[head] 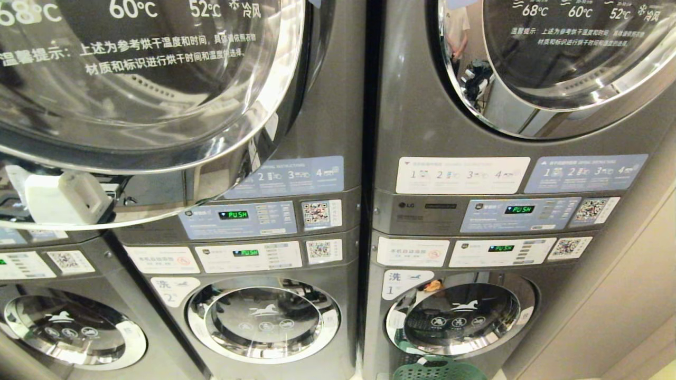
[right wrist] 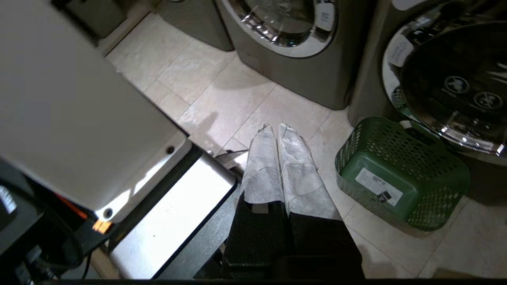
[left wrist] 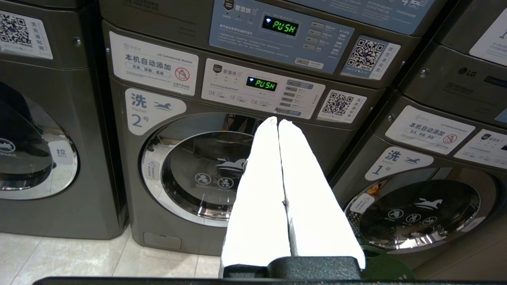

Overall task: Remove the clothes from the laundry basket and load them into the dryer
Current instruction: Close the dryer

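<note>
- Progress: looks like the very start or the very end. Neither gripper carries clothing, and no garment shows anywhere outside the machines.
- Laundry basket (right wrist: 400, 174): green, perforated, on the tiled floor (right wrist: 237, 107) hard against washer no. 1 (left wrist: 427, 206), on the right. From the right wrist view its inside reads as empty, but the angle is shallow, so I can't rule out something lying flat at the bottom.
- Dryers: upper left dryer door (head: 142, 89) is swung open toward the camera; upper right dryer door (head: 560, 58) sits shut. The open drum's inside is not visible, so I can't tell what's loaded.
- Right gripper (right wrist: 276, 128): fingers pressed together, nothing between them, pointing down at the floor just left of the basket.
- Left gripper (left wrist: 278, 120): fingers also together and empty, hanging in front of washer no. 2 (left wrist: 206, 170), idle.
- Remaining, if the basket does hold anything: reach in, grasp, lift to the open left dryer. Otherwise only door closing is left.
</note>
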Tool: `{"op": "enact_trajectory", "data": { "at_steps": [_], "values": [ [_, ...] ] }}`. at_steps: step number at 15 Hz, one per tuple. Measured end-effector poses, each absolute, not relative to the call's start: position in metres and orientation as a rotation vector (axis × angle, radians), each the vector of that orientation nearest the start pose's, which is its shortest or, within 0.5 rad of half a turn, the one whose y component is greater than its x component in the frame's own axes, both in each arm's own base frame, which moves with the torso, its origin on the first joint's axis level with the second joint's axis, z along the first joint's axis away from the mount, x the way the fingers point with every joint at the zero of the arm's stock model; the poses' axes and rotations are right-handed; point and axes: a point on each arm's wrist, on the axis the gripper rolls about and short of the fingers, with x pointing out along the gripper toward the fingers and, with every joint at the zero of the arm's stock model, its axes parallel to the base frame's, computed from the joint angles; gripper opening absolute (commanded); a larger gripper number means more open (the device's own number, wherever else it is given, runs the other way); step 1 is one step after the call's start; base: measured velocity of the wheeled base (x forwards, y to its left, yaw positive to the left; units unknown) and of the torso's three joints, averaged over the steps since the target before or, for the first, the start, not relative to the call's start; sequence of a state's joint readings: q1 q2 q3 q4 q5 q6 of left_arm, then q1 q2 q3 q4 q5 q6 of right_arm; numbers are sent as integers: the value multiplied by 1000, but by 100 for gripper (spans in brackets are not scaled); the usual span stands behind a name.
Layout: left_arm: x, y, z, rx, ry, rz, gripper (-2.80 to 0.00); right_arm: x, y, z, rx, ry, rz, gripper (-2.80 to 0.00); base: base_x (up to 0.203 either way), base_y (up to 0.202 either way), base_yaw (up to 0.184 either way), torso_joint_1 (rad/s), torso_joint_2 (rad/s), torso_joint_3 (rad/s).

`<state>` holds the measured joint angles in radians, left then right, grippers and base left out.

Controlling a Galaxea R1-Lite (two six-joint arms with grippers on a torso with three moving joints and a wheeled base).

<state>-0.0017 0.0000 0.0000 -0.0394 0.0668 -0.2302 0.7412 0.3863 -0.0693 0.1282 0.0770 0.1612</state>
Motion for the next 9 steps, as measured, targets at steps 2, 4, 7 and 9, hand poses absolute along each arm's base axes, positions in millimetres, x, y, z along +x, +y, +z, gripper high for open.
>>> {"op": "enact_trajectory", "data": {
  "at_steps": [2, 4, 7, 9],
  "values": [
    [-23, 2, 80, -231, -47, 60, -280, 5, 6, 86, 33, 514, 636, -280, 0, 0, 0, 0, 0, 0],
    [-23, 2, 80, -231, -47, 60, -280, 11, 8, 85, 54, 559, 504, -280, 0, 0, 0, 0, 0, 0],
    [-23, 2, 80, -231, -47, 61, -280, 14, 6, 86, 24, 549, 346, -280, 0, 0, 0, 0, 0, 0],
    [-23, 2, 80, -231, -47, 61, -280, 11, 4, 86, -47, 433, 273, -280, 0, 0, 0, 0, 0, 0]
  ]
}}
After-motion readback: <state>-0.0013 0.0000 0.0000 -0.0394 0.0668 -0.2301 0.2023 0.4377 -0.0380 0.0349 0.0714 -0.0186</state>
